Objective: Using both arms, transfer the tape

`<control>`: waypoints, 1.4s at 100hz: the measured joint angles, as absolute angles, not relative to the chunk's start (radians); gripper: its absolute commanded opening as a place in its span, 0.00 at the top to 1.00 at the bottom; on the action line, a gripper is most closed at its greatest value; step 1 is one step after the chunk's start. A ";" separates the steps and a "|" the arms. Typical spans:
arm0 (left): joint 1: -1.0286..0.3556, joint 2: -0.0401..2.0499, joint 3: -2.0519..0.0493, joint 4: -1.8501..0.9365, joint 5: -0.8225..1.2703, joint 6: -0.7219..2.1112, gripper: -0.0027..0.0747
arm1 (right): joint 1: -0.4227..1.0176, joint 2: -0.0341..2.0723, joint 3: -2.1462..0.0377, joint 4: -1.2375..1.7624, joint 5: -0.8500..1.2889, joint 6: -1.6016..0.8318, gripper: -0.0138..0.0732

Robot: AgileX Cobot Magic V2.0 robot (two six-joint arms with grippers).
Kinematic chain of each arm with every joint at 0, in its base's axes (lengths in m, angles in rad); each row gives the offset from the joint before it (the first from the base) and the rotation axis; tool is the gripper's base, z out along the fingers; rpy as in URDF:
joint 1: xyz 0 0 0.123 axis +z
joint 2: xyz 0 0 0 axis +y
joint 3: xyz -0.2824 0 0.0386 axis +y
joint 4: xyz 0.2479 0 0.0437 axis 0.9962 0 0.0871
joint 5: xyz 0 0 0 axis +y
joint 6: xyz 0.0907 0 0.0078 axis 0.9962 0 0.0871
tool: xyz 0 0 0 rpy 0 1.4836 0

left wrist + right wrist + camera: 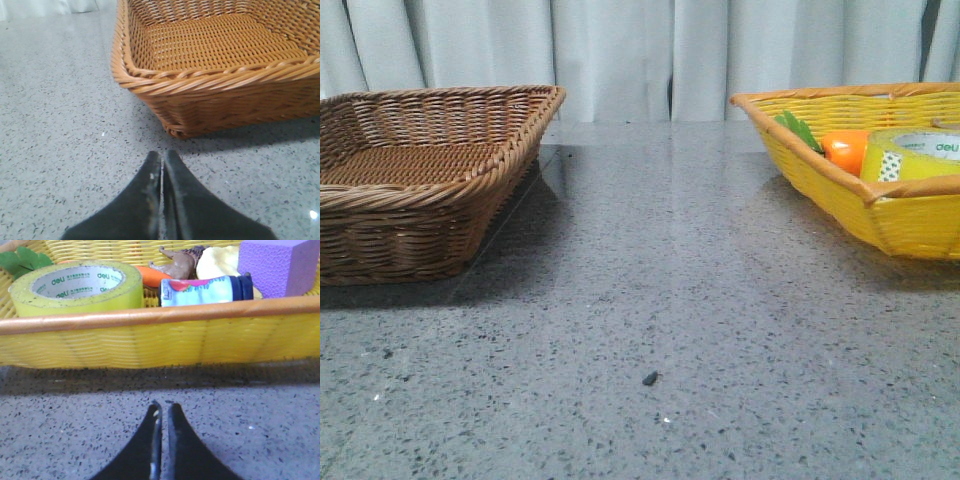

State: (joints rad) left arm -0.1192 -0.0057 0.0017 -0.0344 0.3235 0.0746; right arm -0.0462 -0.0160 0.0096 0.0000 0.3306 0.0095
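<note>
The tape (75,287), a wide yellow roll with a white core and green "deli" print, lies flat in the yellow basket (150,342). In the front view the tape (917,155) shows at the right edge, inside the yellow basket (840,185). My right gripper (163,407) is shut and empty, low over the table in front of the yellow basket's rim. My left gripper (161,156) is shut and empty, over the table just short of the brown wicker basket (215,85). Neither arm shows in the front view.
The yellow basket also holds an orange carrot toy (152,275) with a green leaf (22,261), a small labelled bottle (205,290), a purple block (277,265) and a pale yellow object (217,262). The brown basket (420,190) stands empty at the left. A small dark speck (649,378) lies on the grey speckled table.
</note>
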 measured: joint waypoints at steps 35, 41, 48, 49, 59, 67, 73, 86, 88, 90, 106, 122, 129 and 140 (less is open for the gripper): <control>-0.119 -0.006 0.002 -0.034 0.324 0.075 0.99 | -0.046 -0.016 0.010 0.000 0.331 0.010 0.89; -0.119 -0.006 0.002 -0.034 0.324 0.075 0.99 | -0.046 -0.016 0.010 0.000 0.331 0.010 0.89; -0.119 -0.006 0.002 -0.034 0.324 0.075 0.99 | -0.046 -0.016 0.010 0.000 0.331 0.010 0.89; -0.119 -0.006 0.002 -0.034 0.324 0.075 0.99 | -0.046 -0.016 0.010 0.000 0.331 0.010 0.89; -0.119 -0.006 0.002 -0.034 0.324 0.075 0.99 | -0.046 -0.016 0.010 0.000 0.331 0.010 0.89; -0.119 -0.006 0.002 -0.034 0.324 0.075 0.99 | -0.046 -0.016 0.010 0.000 0.331 0.010 0.89; -0.119 -0.006 0.002 -0.034 0.324 0.075 0.99 | -0.046 -0.016 0.010 0.000 0.331 0.010 0.89; -0.119 -0.006 0.002 -0.034 0.324 0.075 0.99 | -0.046 -0.016 0.010 0.000 0.331 0.010 0.89; -0.119 -0.006 0.002 -0.034 0.324 0.075 0.99 | -0.046 -0.016 0.010 0.000 0.331 0.010 0.89; -0.119 -0.006 0.002 -0.034 0.324 0.075 0.99 | -0.046 -0.016 0.010 0.000 0.331 0.010 0.89; -0.119 -0.006 0.002 -0.034 0.324 0.075 0.99 | -0.046 -0.016 0.010 0.000 0.331 0.010 0.89; -0.119 -0.006 0.002 -0.034 0.324 0.075 0.99 | -0.046 -0.016 0.010 0.000 0.331 0.010 0.89; -0.119 -0.006 0.002 -0.034 0.324 0.075 0.99 | -0.046 -0.016 0.010 0.000 0.331 0.010 0.89; -0.119 -0.006 0.002 -0.034 0.306 0.075 0.99 | -0.046 -0.016 0.010 0.000 0.331 0.010 0.89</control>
State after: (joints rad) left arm -0.1192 -0.0057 0.0017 -0.0344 0.3062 0.0746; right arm -0.0462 -0.0160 0.0096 0.0000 0.3306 0.0095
